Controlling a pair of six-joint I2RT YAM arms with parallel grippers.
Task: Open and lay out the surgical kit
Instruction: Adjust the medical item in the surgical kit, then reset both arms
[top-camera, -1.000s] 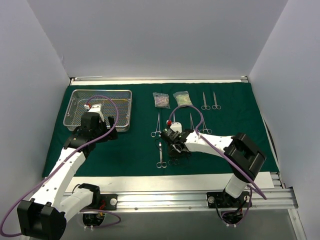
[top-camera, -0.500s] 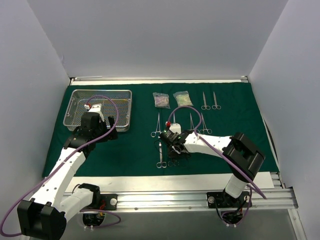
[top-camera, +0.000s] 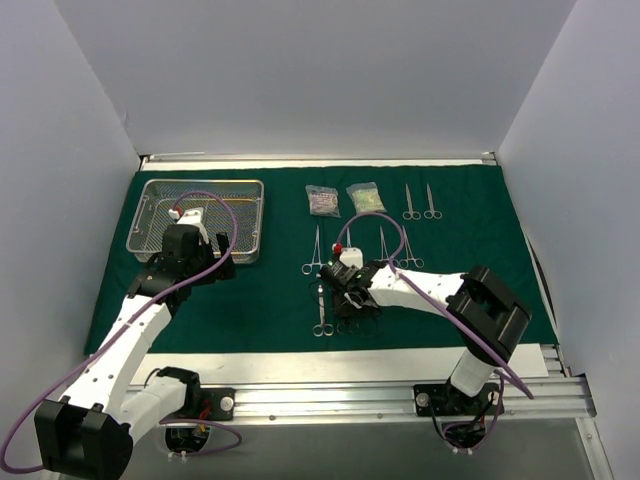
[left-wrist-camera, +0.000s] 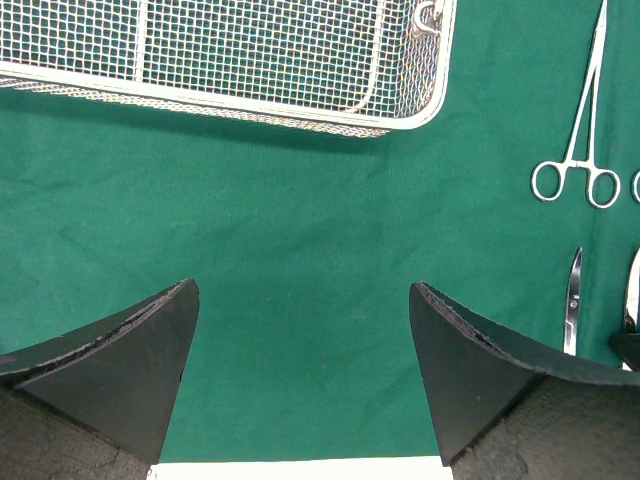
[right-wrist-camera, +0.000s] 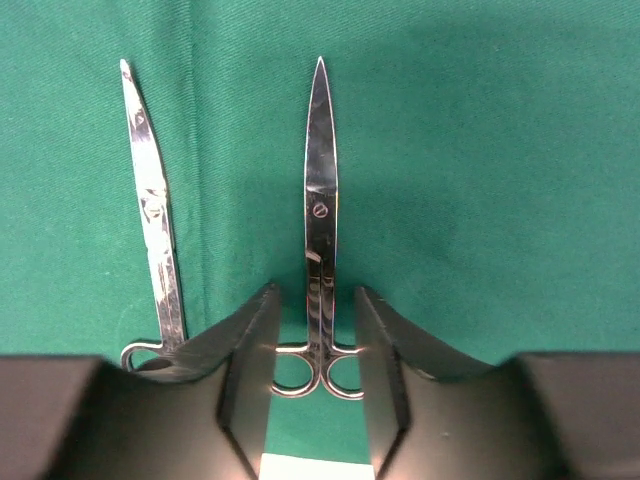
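Kit laid open on the table (top-camera: 300, 362) — tools in rows.
Overhead: cloth (top-camera: 270, 300) spread flat, pouches (top-camera: 322, 200) and clamps (top-camera: 411, 203) lined up right of the tray (top-camera: 200, 182) for easy reach. Left wrist: left claw (left-wrist-camera: 302, 290) gapes empty beside the tray, likely parked out of the way. Right wrist: right claw (right-wrist-camera: 315, 295) narrowly parted astride one pair of scissors (right-wrist-camera: 321, 170) — not pinching it.

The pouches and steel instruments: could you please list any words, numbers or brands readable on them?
None readable in any view.
Left pouch and right pouch: only coloured specks, too small to read.
Scissor-handled instrument between the right gripper fingers: plain steel, a pivot screw, no engraving visible.
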